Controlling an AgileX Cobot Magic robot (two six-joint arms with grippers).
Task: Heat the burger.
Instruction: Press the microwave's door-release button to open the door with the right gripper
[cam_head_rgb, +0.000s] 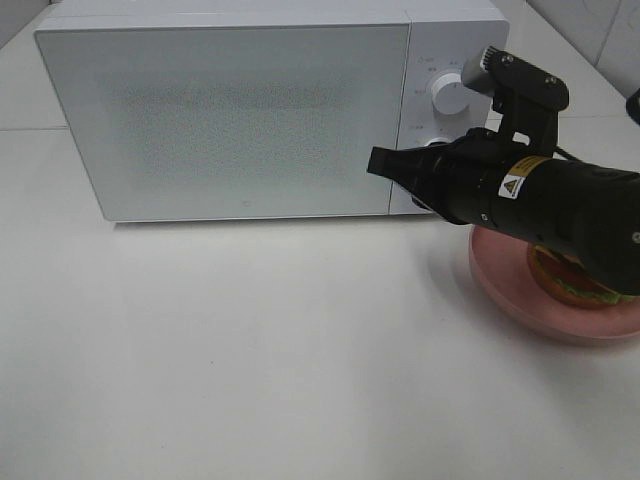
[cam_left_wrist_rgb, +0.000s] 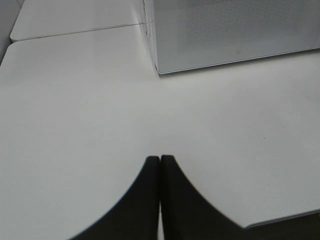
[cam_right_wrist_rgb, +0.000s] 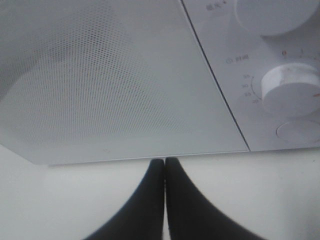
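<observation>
Right tool (cam_right_wrist_rgb: 164, 162) first: its two dark fingers (cam_right_wrist_rgb: 147, 205) are pressed flat together, nothing between them. The tip points at the bottom edge of the microwave (cam_head_rgb: 260, 20) door (cam_head_rgb: 230, 120), close to the seam where the door meets the control panel (cam_head_rgb: 425, 70). Whether the tip actually touches the door, I cannot tell. The door is shut. Just past the seam, the wrist view catches the lower dial (cam_right_wrist_rgb: 291, 90) and a round button (cam_right_wrist_rgb: 300, 131) beneath it. From above, the upper dial (cam_head_rgb: 450, 97) sits clear, and the black right arm (cam_head_rgb: 560, 200) stretches in across the panel's lower part.

Under that arm, well off to the right of the microwave, there's the burger (cam_head_rgb: 565, 280). It sits on the pink plate (cam_head_rgb: 500, 275) on the white desk (cam_head_rgb: 250, 350), partly hidden by the arm, with bun and a bit of green showing. It is outside the oven.

Over to the left tool (cam_left_wrist_rgb: 160, 159): fingers pressed together too, holding nothing. It hangs over bare desk, with the microwave's left front corner ahead of it and well apart.
</observation>
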